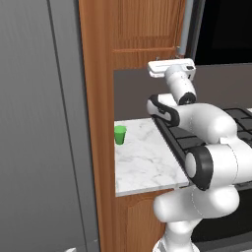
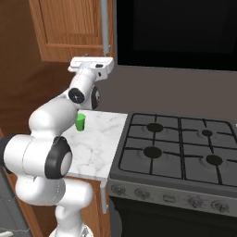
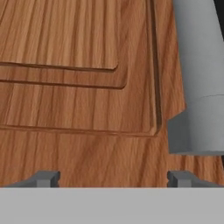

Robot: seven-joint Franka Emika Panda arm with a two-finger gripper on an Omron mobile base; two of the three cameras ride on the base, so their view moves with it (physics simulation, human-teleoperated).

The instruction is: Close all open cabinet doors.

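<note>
The cabinet door point(image 3: 78, 87) stands right in front of the end effector point(image 3: 113, 178), reddish-brown wood with a recessed panel frame, so close that in the hand view its grain runs from edge to edge. Its grey bar handle point(image 3: 199, 78) runs along the door's edge, off to one side of the end effector and just past one fingertip, with the handle's foot meeting the wood near that tip. The two dark fingertips point(image 3: 43, 178) stand wide apart with bare wood between them, holding nothing; whether they touch the door I cannot tell.

From the left base view the door point(image 1: 142, 29) hangs above and beyond the end effector point(image 1: 172, 68), which is lifted up near the door's lower edge, the handle point(image 1: 183, 39) beside it. The right base view shows the same: door point(image 2: 69, 28), handle point(image 2: 105, 28), end effector point(image 2: 92, 64) just beneath.

Below the end effector lies the marble bench point(image 1: 142, 162) with a small green cup point(image 1: 120, 135) on it. To the side of that sits a black gas stove point(image 2: 180, 148).
</note>
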